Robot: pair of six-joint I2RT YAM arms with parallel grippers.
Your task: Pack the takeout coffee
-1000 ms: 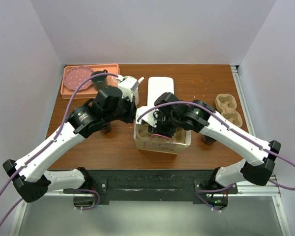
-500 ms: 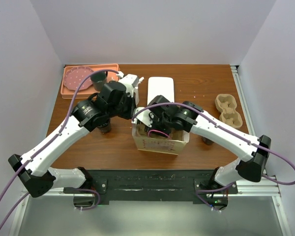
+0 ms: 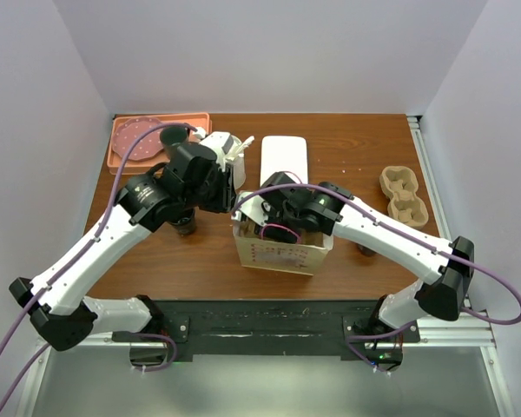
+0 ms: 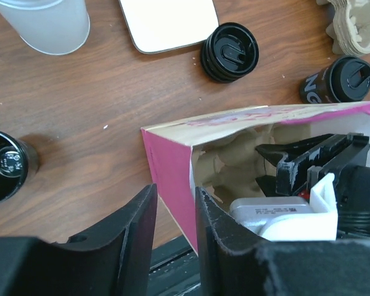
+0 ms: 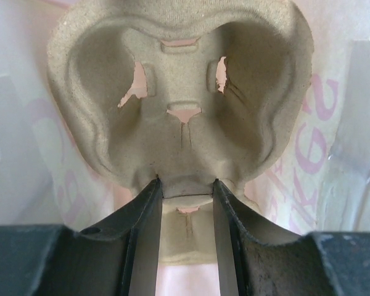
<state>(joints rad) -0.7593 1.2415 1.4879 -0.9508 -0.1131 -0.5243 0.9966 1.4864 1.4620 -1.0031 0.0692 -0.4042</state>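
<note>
The paper bag [image 3: 282, 256] stands mouth up by the table's near edge. The right gripper [image 5: 185, 185] is down inside it, pinching the middle bridge of the pulp cup carrier [image 5: 182, 92], which sits in the bag. The left gripper [image 4: 176, 197] hangs at the bag's left wall, fingers parted, with the wall's edge in the gap. A lidded cup [image 4: 342, 80] stands just right of the bag and an open cup [image 4: 3, 163] just left. Farther back lie a black lid [image 4: 230, 52], a white board [image 3: 284, 161] and, to the right, spare carriers [image 3: 405, 195].
</note>
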